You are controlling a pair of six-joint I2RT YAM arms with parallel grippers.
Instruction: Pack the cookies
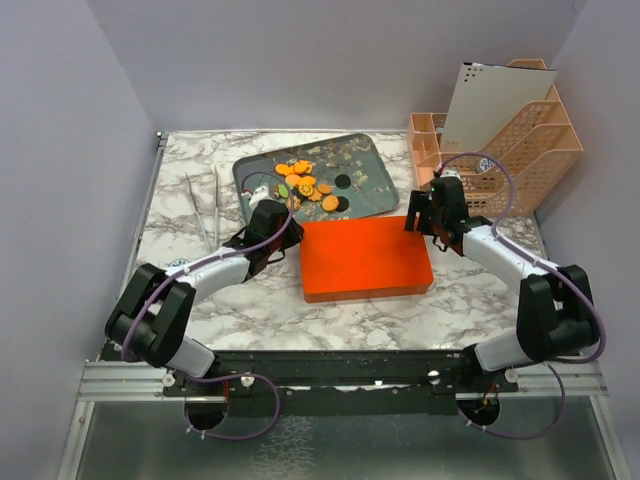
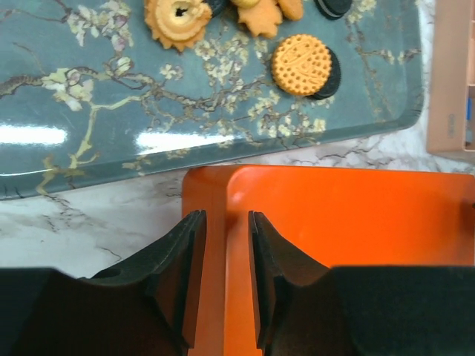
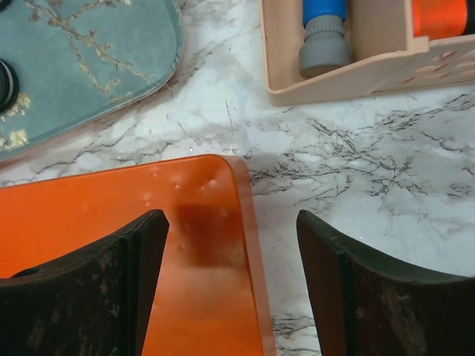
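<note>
The cookies, mostly round orange ones with a few dark ones, lie in a pile on the blue-green flowered tray; the left wrist view shows a round orange cookie on that tray. In front of the tray lies a flat orange box. My left gripper is at its far left corner. Its jaws stand narrowly open astride the box's left edge. My right gripper is at the far right corner, open wide across the box's right edge.
A peach desk organizer with a paper sheet stands at the back right, close to my right gripper; its front compartment holds a blue and grey item. Metal tweezers lie to the left of the tray. Grey walls enclose the table.
</note>
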